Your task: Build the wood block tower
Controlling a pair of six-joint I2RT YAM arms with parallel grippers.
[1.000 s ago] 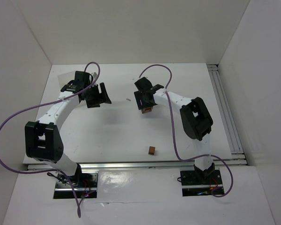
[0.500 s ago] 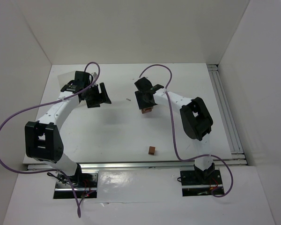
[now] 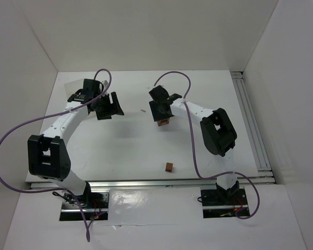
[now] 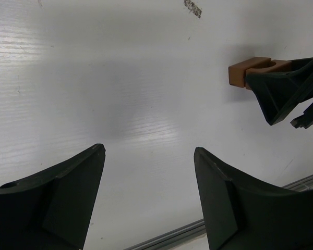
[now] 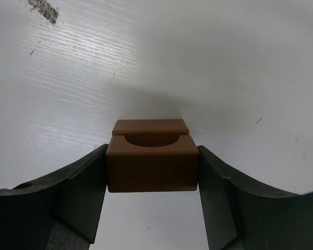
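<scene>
I counted three wood blocks [image 5: 151, 169]: two together on the far side, one single block [image 3: 169, 166] near me. I saw also one dark scuff mark.

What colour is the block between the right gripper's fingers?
Reddish-brown block, clearest in the right wrist view.

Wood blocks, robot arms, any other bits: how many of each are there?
Wood blocks: 3 (one in the right gripper, one just beyond it, one loose)
Dark scuff mark: 1
Robot arms: 2
Total: 6
</scene>
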